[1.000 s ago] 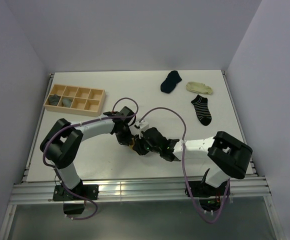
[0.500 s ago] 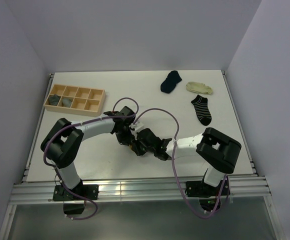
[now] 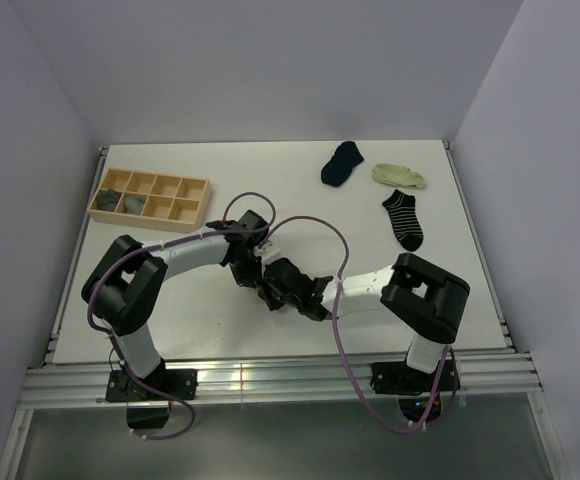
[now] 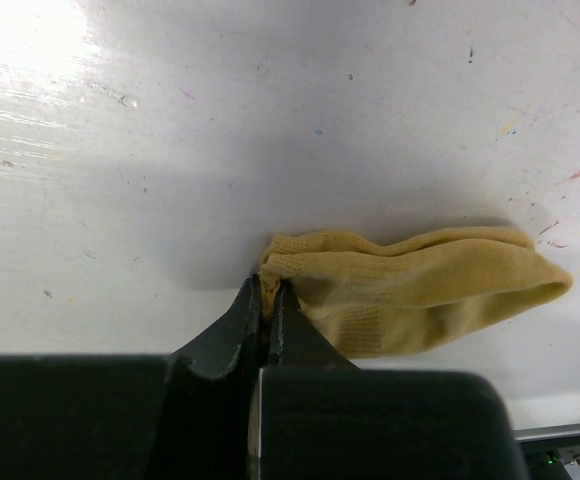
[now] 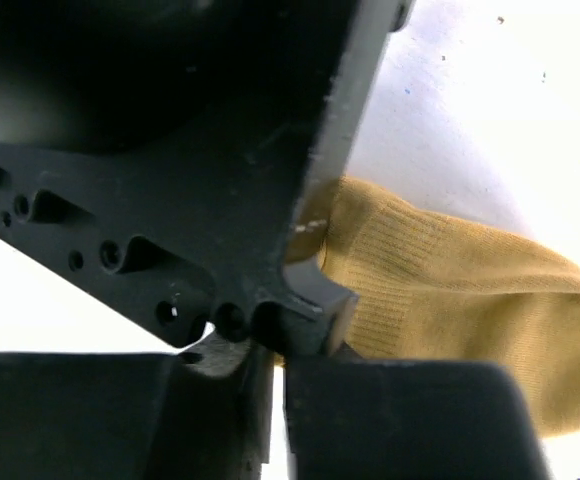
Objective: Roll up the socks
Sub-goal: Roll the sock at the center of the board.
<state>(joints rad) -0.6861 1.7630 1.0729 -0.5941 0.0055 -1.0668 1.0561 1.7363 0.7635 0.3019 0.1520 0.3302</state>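
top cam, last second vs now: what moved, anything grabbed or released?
The right gripper slid left, its arm folding in, and now sits tight against the left gripper at the mustard sock cuff. Its jaws stand nearly together; whether they hold the sock isn't clear. Unchanged: left gripper pinching the cuff; navy sock, cream sock, striped sock and tray.
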